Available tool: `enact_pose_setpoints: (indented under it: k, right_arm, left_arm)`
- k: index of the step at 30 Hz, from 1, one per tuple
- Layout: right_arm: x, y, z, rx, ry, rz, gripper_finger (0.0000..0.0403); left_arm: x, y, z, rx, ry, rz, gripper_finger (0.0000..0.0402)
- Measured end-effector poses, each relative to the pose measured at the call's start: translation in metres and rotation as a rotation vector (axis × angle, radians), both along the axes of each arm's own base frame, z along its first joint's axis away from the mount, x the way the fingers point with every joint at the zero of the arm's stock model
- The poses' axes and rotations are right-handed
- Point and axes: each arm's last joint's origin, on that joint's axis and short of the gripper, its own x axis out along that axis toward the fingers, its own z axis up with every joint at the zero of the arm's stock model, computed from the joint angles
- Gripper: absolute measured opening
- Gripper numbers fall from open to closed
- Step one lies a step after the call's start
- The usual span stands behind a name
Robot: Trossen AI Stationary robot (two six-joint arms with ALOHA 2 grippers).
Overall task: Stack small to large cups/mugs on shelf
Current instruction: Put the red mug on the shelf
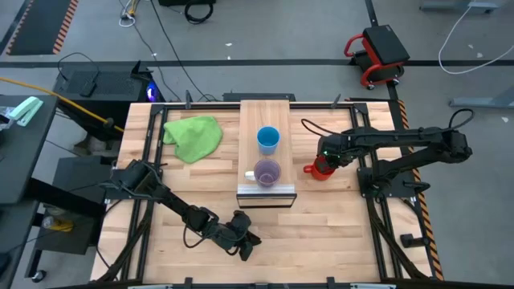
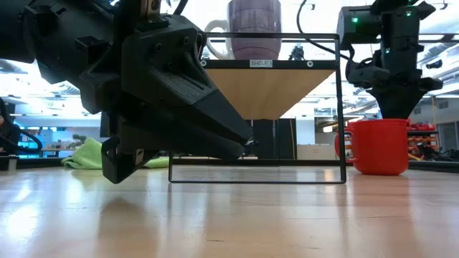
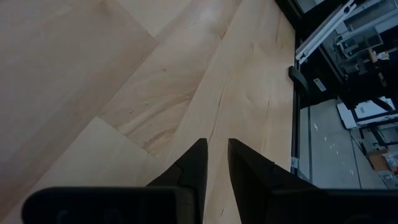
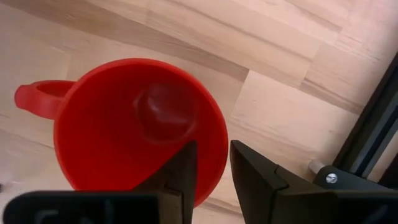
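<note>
The red mug (image 1: 321, 168) stands upright on the table (image 1: 337, 241), just beside the shelf (image 1: 266, 112) on its right side, with the handle (image 4: 37, 99) turned toward the shelf. The right gripper (image 1: 328, 154) is positioned directly over the mug; in the right wrist view its fingers (image 4: 180, 171) are seen narrowly parted and straddling the rim, one inside the mug and one outside. Whether the wall is already clamped cannot be told; the small gap suggests a rim grasp being set or just let go. A rim hold is judged suitable here because the handle faces away from the gripper and the open top leaves room for one finger. The blue cup (image 1: 267, 138) and the purple cup (image 1: 267, 172) are already placed on the shelf, the purple one nearer the metal strip (image 1: 266, 191); the mug is therefore judged to be the remaining item. The left gripper (image 1: 241, 241) is held low over bare table near the front edge, well apart from the cups, with its fingers (image 3: 193, 165) nearly closed on nothing, so it is judged to be parked out of the way. A green cloth (image 1: 194, 135) lies left of the shelf.
</note>
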Motion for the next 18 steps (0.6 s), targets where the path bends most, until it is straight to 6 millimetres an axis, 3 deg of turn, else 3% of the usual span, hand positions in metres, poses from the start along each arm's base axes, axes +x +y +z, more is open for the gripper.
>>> enact_pose_setpoints:
  k: [6, 18]
  right_arm:
    - [0.0012, -0.0007, -0.0019, 0.004, 0.009, -0.03, 0.0094]
    - [0.0014, -0.0008, -0.0022, 0.006, 0.004, -0.081, 0.001]
  left_arm:
    - [0.0, 0.0, 0.0, 0.0, 0.0, 0.0, 0.007]
    - [0.0, 0.0, 0.0, 0.0, 0.0, 0.0, 0.0065]
